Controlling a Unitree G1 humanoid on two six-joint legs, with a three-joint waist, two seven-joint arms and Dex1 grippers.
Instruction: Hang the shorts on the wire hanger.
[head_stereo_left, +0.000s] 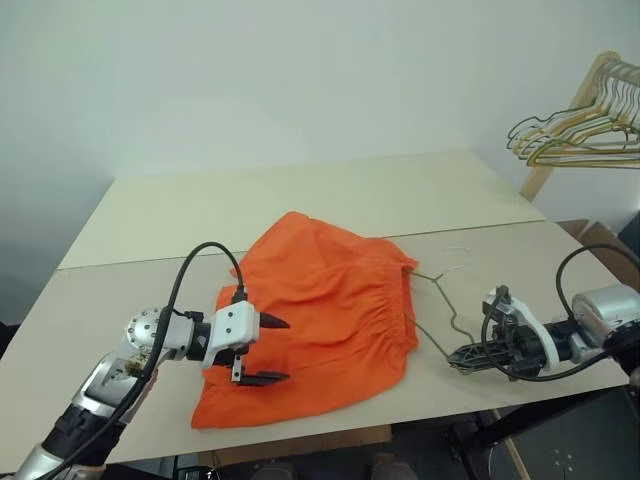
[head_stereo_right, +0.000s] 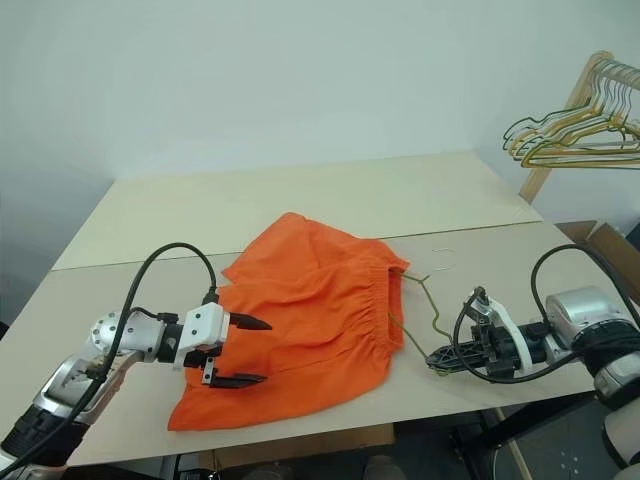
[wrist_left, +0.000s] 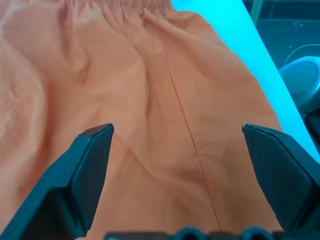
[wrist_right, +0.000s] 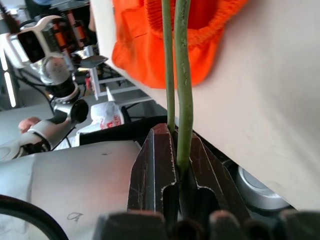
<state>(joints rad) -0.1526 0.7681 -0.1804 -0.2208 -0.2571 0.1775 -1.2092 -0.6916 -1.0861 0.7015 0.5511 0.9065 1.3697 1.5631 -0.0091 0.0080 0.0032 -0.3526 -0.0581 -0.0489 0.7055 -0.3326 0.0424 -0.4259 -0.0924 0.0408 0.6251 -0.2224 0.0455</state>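
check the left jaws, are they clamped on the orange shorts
No, the left gripper hovers over the shorts with its jaws spread wide, and fabric shows untouched between them in the left wrist view.

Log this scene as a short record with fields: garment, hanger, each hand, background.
garment: bright orange thin-fabric shorts, lying flat on the beige table
hanger: thin dark olive-green wire hanger, one end inside the waistband
left hand: open, over the shorts
right hand: shut on the wire hanger
background: cluster of gold and green hangers on a wooden rack
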